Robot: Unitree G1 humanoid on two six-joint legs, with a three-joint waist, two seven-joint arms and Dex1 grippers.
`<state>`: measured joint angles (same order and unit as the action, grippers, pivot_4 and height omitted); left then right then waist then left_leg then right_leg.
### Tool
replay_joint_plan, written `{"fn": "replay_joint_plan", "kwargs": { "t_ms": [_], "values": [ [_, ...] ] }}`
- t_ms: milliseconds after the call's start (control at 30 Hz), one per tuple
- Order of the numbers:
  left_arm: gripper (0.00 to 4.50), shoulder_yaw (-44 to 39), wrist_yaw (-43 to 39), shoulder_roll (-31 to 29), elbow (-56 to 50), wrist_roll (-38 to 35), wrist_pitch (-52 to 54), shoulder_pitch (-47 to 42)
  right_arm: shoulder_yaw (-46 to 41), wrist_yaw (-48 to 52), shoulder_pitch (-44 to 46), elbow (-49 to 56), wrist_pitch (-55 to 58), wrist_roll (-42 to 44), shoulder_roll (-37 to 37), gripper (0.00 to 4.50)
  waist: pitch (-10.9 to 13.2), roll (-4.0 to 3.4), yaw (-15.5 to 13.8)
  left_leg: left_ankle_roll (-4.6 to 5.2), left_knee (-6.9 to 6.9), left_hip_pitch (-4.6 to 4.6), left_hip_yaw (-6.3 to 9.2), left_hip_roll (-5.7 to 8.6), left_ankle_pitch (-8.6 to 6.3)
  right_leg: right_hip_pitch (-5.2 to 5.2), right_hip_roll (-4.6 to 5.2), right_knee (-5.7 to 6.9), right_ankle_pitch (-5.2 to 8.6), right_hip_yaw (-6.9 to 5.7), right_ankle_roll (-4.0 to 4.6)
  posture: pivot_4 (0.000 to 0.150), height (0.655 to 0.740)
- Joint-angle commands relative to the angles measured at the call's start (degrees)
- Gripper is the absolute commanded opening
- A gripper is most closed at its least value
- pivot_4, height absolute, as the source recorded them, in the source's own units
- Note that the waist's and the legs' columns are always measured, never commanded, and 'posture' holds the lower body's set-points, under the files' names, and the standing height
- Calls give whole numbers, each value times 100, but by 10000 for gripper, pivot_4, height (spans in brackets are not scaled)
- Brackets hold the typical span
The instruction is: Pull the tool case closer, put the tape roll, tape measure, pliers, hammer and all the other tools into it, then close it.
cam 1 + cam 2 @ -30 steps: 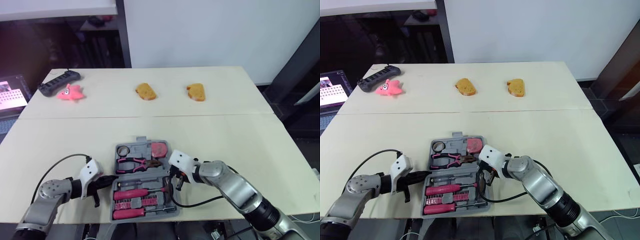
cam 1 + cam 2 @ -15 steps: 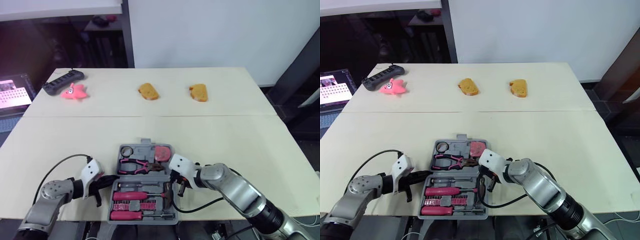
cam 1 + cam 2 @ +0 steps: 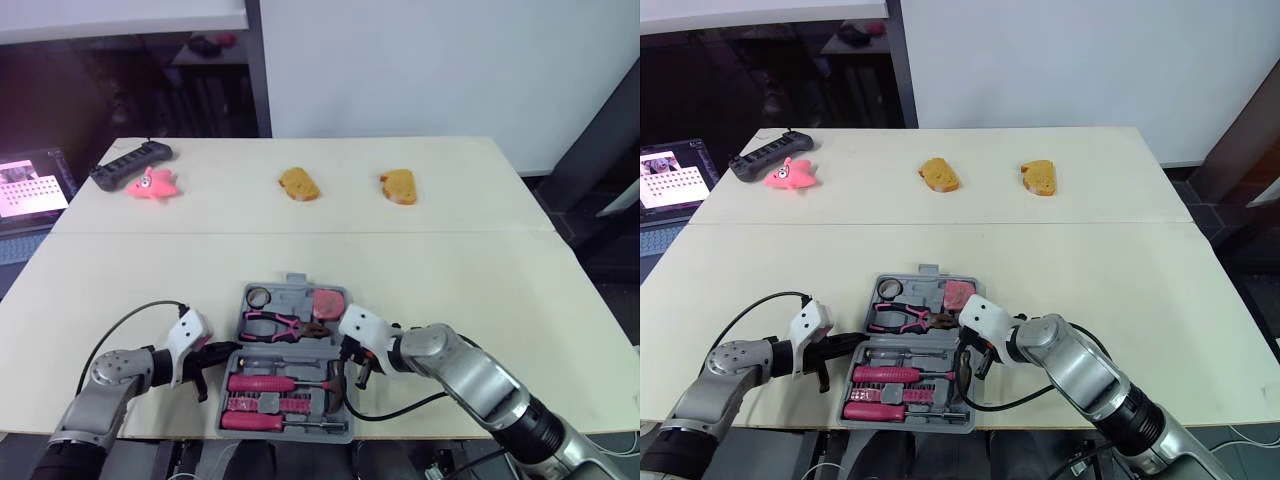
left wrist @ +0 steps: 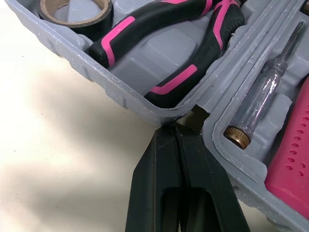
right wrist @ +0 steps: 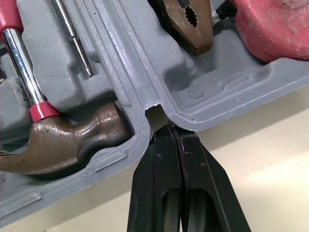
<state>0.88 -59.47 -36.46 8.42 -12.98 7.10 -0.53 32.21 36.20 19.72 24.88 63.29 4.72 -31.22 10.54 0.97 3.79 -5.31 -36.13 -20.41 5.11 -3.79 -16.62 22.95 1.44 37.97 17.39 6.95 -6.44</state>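
The grey tool case [image 3: 296,293] lies open and flat at the table's front edge. Its far half holds the tape roll [image 3: 258,297], the pink-handled pliers [image 3: 277,324] and the red tape measure [image 3: 326,303]. In the near half lie the hammer [image 3: 338,385], a pink screwdriver, a clear-handled one and a bit set. My left gripper [image 3: 215,357] is shut, its tips [image 4: 176,133] in the hinge notch on the case's left side. My right gripper [image 3: 352,362] is shut too, its tips [image 5: 176,131] at the right hinge notch beside the hammer head [image 5: 63,145].
Two pieces of bread [image 3: 298,184] [image 3: 397,186] lie at the back of the table. A pink toy [image 3: 152,184] and a black power strip [image 3: 130,164] sit at the back left. A laptop screen [image 3: 30,187] stands off the left edge. The case's near half reaches the table's front edge.
The view has shifted a little. Both grippers stay shut at the case's hinge ends, and the case has hardly moved on the table.
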Motion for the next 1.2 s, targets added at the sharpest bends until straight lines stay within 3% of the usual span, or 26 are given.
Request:
{"fn": "replay_joint_plan", "kwargs": {
  "t_ms": [33,933,1200],
  "values": [
    [243,186,76,105,31,110,32,39,171,-62,84,-198,-138,-13,191,0,-1,1,10,0,0,0,0,0,0,-1,0,0,0,0,0,1500,7400],
    [243,15,203,87,-102,68,47,411,274,-24,140,-431,-159,-26,290,0,-17,16,42,0,7,6,1,-2,0,7,-2,0,0,1,3,1500,7400],
    [243,-294,282,87,6,-66,-123,344,-265,56,3,-345,-389,44,-1,0,-16,15,26,0,7,-1,0,-1,0,12,-2,-1,1,1,3,1500,7400]
  ]
}}
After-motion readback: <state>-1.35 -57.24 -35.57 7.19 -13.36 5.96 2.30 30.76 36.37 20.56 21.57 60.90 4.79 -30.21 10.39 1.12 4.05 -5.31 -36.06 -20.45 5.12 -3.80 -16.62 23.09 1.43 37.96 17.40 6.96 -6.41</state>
